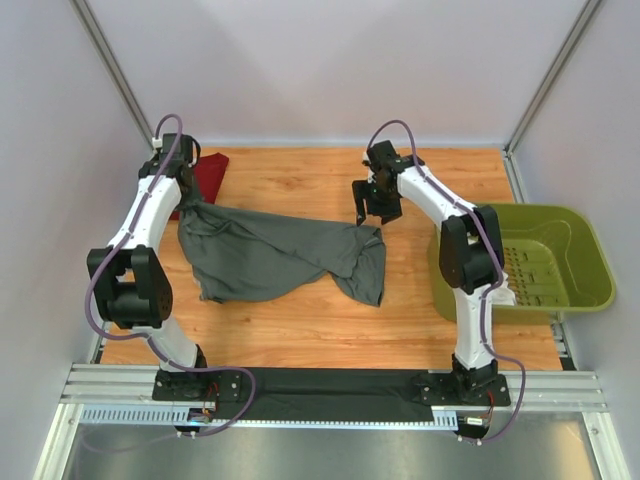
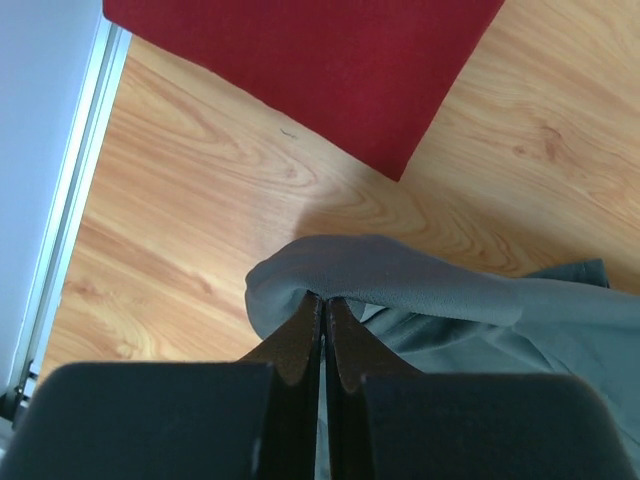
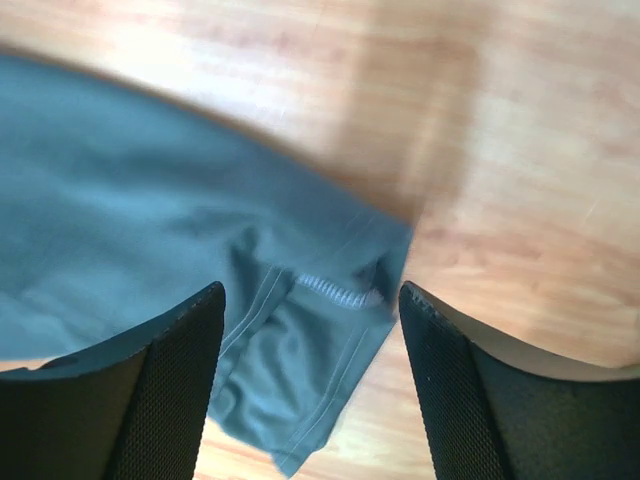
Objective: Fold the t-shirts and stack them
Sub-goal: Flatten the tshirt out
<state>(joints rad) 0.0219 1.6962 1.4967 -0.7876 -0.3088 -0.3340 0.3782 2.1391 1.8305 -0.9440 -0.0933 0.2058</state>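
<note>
At far left, the dark red tee [image 2: 300,60] lies flat on the bench [image 1: 330,330]. Your left gripper [image 2: 322,300], arm stretched forward, is pressed together on an edge of the dark grey tee [image 1: 270,255], which sprawls crumpled mid-bench. It's soft, light cloth that will likely sag and drag, so take it at hems or corners. Your right gripper [image 3: 310,300] hangs spread above the tee's right hemmed corner, pointing down.
</note>
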